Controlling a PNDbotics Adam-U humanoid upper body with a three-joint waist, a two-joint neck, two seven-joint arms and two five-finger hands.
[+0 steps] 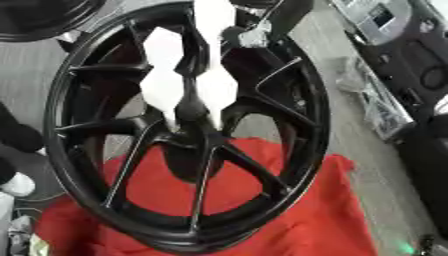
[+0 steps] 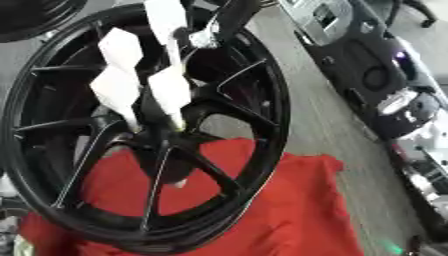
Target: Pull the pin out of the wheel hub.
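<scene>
Black wheel hub stands tilted on red cloth. Robot hand at 12 o'clock, finger state unclear. Pin unseen; hub may tip if yanked

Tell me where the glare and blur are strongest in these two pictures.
Left eye view: solid white shapes show in front of the spokes of the black wheel, hiding what lies behind; the edges are soft. Right eye view: the same white shapes sit further left; the wheel looks smeared, while the red cloth is evenly lit.
</scene>
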